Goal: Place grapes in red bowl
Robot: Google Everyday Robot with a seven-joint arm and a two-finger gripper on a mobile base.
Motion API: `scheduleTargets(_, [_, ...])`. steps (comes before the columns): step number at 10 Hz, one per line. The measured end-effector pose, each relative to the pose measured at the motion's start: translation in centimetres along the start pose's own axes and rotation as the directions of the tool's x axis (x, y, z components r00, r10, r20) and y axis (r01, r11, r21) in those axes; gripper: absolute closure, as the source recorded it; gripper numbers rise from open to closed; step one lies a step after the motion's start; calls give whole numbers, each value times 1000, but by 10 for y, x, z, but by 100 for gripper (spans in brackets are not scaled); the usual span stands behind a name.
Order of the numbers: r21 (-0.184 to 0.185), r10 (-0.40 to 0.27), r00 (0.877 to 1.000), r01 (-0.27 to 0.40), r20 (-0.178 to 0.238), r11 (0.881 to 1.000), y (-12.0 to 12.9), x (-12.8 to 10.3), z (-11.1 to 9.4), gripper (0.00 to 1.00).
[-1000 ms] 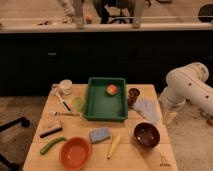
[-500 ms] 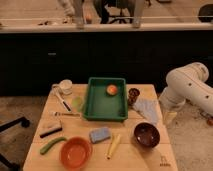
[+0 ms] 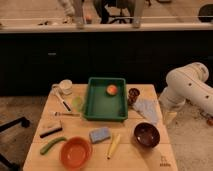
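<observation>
The grapes [image 3: 133, 94], a small dark reddish bunch, lie on the wooden table just right of the green tray [image 3: 98, 111]. The red bowl [image 3: 76, 151], bright orange-red and holding nothing, sits at the table's front left. My gripper [image 3: 169, 119] hangs at the end of the white arm [image 3: 187, 87], just past the table's right edge. It is to the right of the grapes and apart from them, and far from the red bowl.
A round orange fruit [image 3: 112, 89] lies in the green tray. A dark maroon bowl [image 3: 147, 134] sits front right, with a grey cloth [image 3: 147, 109] behind it. A blue sponge [image 3: 99, 134], banana [image 3: 113, 145], green vegetable [image 3: 52, 145], black block [image 3: 51, 131] and white cup [image 3: 65, 86] are also on the table.
</observation>
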Motion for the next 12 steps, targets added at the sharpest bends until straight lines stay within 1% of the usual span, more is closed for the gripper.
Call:
scheduleTargets(7, [0,0,1000,0,0,1000,0,0,0,20])
scheduleTargets(10, [-1,-62,998,62,14,998,-2,-8,1,20])
scheduleTargets(11, [2,-99,995,99,25,995,-4,-14,1,20])
scheduleTargets(12, [5,-146,989,145,40,989,-5,-21,1,20])
